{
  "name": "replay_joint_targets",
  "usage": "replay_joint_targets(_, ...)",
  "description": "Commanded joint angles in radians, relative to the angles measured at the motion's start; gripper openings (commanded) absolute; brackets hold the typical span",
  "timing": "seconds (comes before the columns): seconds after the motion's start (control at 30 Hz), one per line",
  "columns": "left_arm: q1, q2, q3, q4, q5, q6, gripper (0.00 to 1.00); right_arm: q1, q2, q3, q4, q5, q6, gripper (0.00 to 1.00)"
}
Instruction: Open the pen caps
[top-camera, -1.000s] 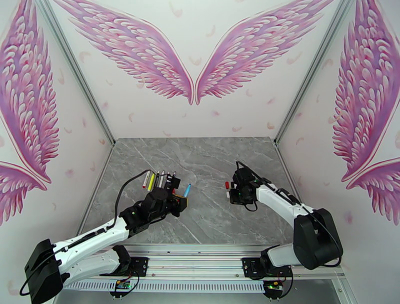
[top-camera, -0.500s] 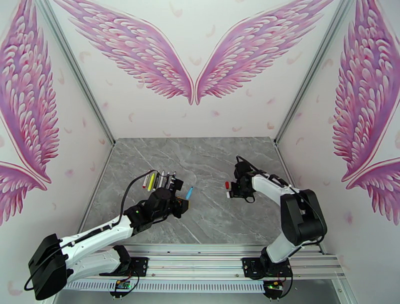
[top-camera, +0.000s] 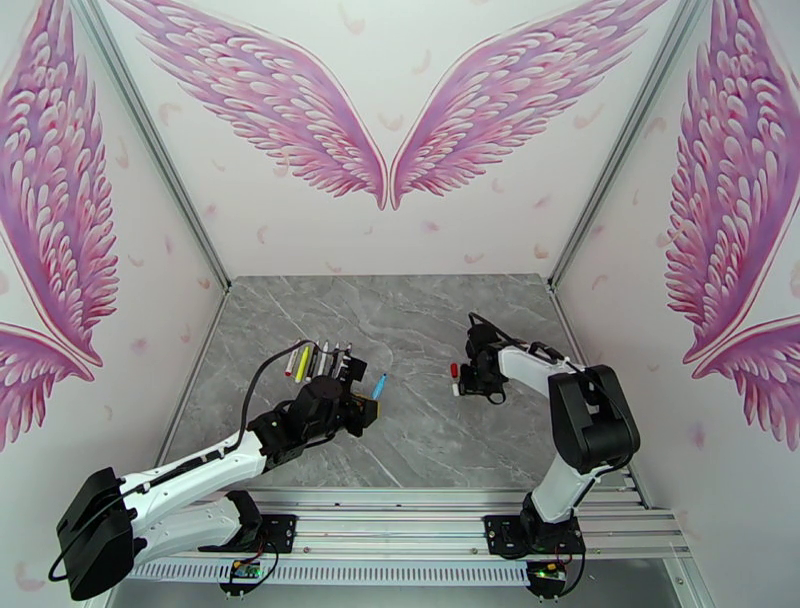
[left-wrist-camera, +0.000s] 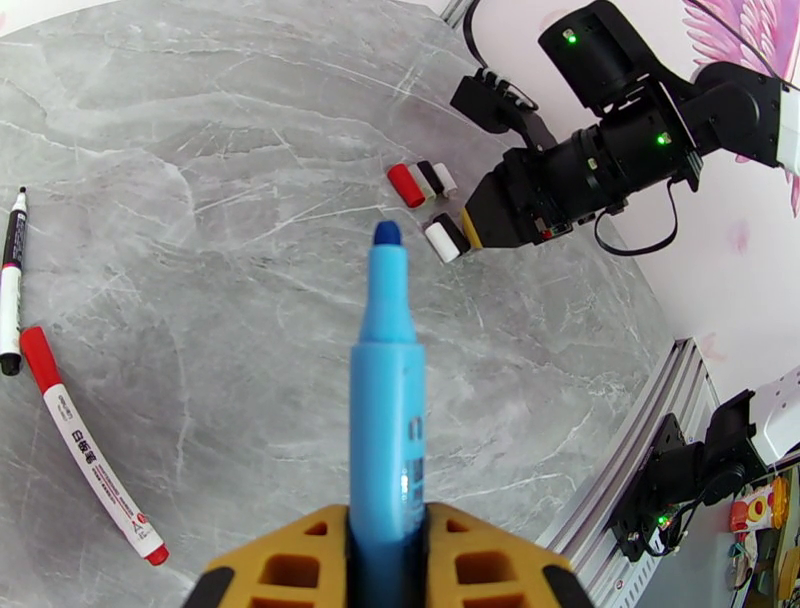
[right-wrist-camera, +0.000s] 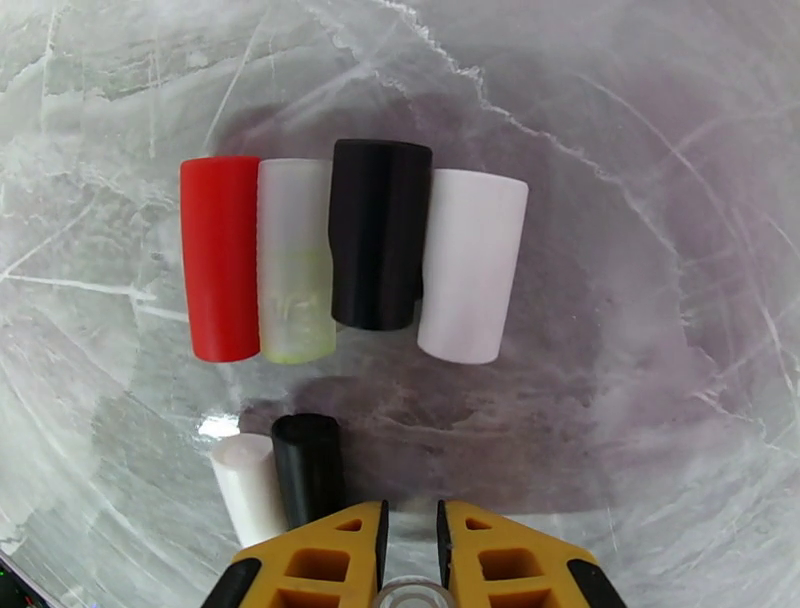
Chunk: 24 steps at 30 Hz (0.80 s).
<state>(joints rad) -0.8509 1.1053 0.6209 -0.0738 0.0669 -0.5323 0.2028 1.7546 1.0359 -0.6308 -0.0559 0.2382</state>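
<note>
My left gripper is shut on a blue pen whose bare blue tip points at the far side; from above, this blue pen sticks out of the left gripper. Four pen caps lie in a row: red, clear, black, white. Nearer lie a white cap and a black cap. My right gripper hovers just in front of them, jaws almost together on a small clear cap. From above, the right gripper is beside the caps.
Several uncapped pens lie side by side at the left of the grey marble table. A red-ended pen and a black-ended pen show in the left wrist view. Walls close the table in on three sides.
The right arm has folded in, its elbow swinging left and back, bringing its gripper slightly farther back over the caps. The left gripper with the blue pen moved a little right and nearer, then held still.
</note>
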Motion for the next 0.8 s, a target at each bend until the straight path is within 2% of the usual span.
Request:
replay_joint_targets(0.0, 0.005, -0.018, -0.018, 0.016, 0.014, -0.009, 0.05, -0.007, 0.017, 0.031, 0.021, -0.024, 0.002, 0.22)
replay_joint_targets(0.43, 0.004, -0.002, -0.014, 0.016, 0.016, -0.015, 0.05, -0.007, -0.025, 0.041, 0.002, -0.026, 0.009, 0.35)
replay_joint_targets(0.77, 0.003, 0.054, 0.026, -0.051, -0.051, -0.042, 0.06, -0.004, -0.25, -0.055, -0.001, -0.059, 0.054, 0.43)
